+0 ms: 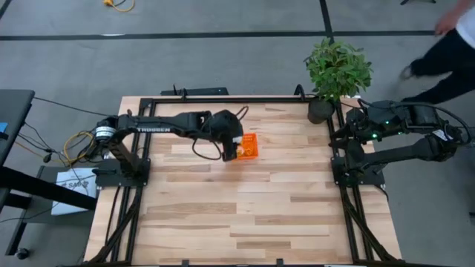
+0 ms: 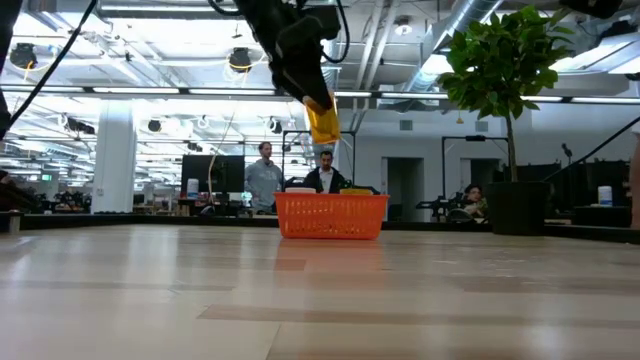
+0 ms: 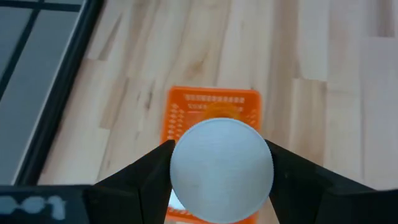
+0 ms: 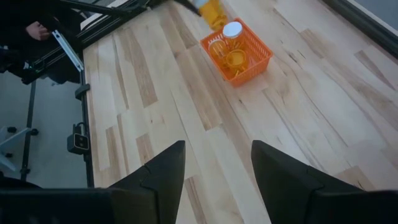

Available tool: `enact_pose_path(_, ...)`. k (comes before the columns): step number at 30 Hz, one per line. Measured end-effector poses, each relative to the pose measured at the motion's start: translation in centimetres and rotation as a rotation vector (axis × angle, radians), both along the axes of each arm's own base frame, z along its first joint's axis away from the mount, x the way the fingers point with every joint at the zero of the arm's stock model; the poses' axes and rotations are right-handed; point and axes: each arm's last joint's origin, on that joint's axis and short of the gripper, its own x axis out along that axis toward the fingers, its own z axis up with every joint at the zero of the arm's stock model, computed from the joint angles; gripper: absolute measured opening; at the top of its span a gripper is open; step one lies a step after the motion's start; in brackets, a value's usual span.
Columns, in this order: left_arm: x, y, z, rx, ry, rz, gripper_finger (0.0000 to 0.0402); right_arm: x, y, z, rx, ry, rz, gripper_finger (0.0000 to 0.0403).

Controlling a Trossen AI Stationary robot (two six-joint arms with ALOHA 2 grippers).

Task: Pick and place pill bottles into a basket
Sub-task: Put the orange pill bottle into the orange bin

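From my console, the left arm reaches across the wooden table (image 1: 223,215) from its left edge, and the left gripper (image 1: 231,148) hangs above the orange basket's (image 1: 249,147) left end. Its two fingers (image 3: 140,177) pinch a pill bottle (image 3: 221,169), white cap facing the wrist camera, with the mesh basket directly beneath. The low view shows that bottle's amber body (image 2: 322,120) tilted in the air, clear above the basket's (image 2: 331,216) rim. In the right wrist view I see the basket (image 4: 239,53) already holding bottles: one white cap (image 4: 232,29) and amber shapes, though I cannot count them. Further right, a potted plant (image 1: 335,70) stands at the table's far right corner. The right gripper (image 4: 217,165) waits beside the right edge, fingers spread and empty. People stand in the room beyond the table (image 2: 265,175).
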Motion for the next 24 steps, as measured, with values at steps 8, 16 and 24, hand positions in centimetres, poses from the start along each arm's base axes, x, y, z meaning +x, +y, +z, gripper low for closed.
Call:
enact_pose_path(8, -0.4, 3.4, -0.1, -0.013, -0.012, 0.030, 0.0210, 0.0, 0.0, 0.0, -0.006, 0.000, 0.005, 0.0176)
enact_pose_path(16, 1.4, 5.5, -2.4, -0.024, 0.055, -0.007, 0.0210, 0.0, -0.2, 0.0, -0.061, 0.002, -0.016, 0.0176)
enact_pose_path(24, 2.9, 6.1, -3.6, -0.015, 0.111, -0.038, 0.0210, 0.0, -0.2, 0.0, -0.054, 0.003, -0.020, 0.0178)
